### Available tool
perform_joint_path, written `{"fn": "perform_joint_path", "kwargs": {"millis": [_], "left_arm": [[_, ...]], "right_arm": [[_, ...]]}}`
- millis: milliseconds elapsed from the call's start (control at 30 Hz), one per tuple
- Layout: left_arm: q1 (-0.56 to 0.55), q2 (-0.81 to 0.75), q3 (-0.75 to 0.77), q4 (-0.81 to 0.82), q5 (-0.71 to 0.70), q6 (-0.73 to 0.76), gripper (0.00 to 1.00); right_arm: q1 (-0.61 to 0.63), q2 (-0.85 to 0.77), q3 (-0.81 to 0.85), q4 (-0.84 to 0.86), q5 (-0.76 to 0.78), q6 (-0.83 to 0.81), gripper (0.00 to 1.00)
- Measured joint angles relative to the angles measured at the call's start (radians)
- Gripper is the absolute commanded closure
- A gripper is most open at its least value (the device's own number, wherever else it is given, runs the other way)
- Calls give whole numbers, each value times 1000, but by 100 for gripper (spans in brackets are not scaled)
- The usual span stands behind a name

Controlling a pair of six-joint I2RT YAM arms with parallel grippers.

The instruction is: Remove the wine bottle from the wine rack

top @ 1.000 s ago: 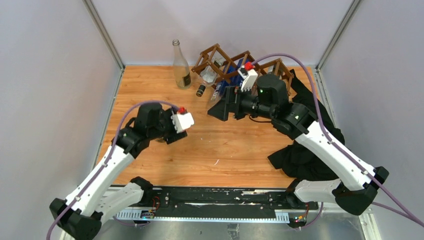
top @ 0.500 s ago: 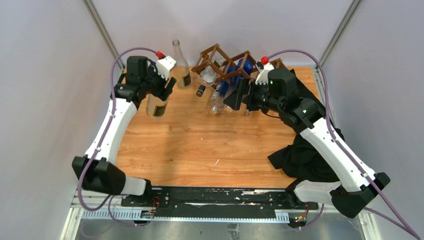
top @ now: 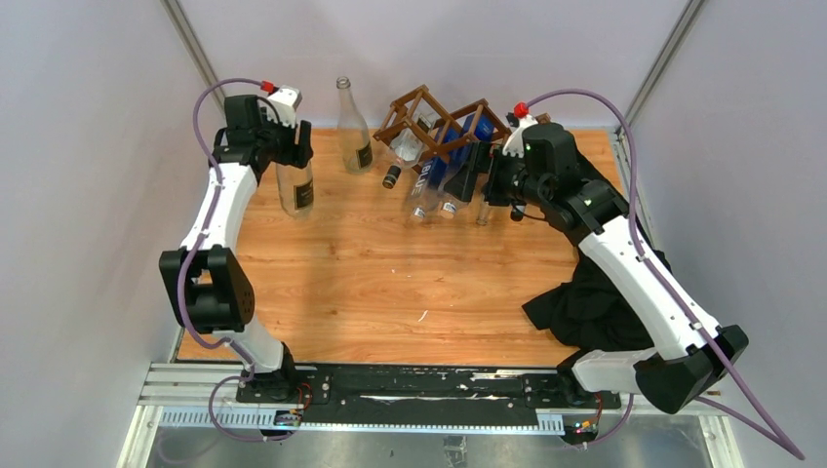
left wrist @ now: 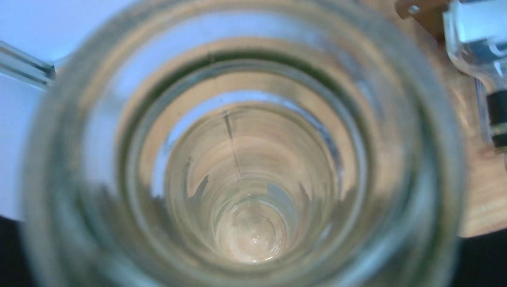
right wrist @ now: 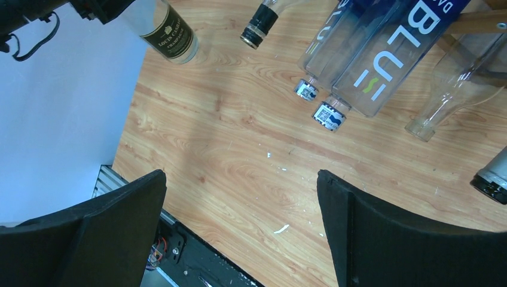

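Left claw (top: 293,156), seen from the top camera, sits down over the neck of the wine bottle (top: 296,190) and holds it; the bottle is being carried upright over the worktop (top: 390,283) at the far left, close to the side wall and well apart from the wine rack (top: 408,95). A clear bottle (top: 353,127) stands upright between the two, nearer the rack. The rack is at the far edge, right of centre, with two blue bottles (top: 430,177) slanting out of its cells, their caps towards the arms, and a dark-capped bottle (top: 393,174) poking out to their left. The right claw (top: 485,177) hangs just in front of the rack, beside the blue bottles. A black cloth (top: 595,302) lies bunched at the right edge of the worktop. From the left wrist, curved glass fills almost the whole view, the camera looking straight down through the held bottle, with wood grain showing through it; the claw's own fingers are hidden. From the right wrist, both padded fingers stand far apart at the lower corners with nothing between them but bare wood, so this claw is wide and empty. The blue bottles and a brown slat of the rack cross the upper right, and the labelled wine bottle shows at the upper left under dark gear.
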Motion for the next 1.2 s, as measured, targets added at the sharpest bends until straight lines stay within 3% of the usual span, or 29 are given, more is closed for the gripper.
{"fn": "perform_joint_path", "kwargs": {"millis": [533,1033,1133,1200], "left_arm": [[26,220,-3,462,77,-218,100],[26,389,107,553,66,-221,100],[26,409,134,560,66,-221,94],[26,422,147,564,66,-221,78]], "right_arm": [[-40,10,2,1,15,0,0],[-61,47,2,18,13,0,0],[-62,52,0,19,10,0,0],[-63,52,-4,20,6,1,0]]}}
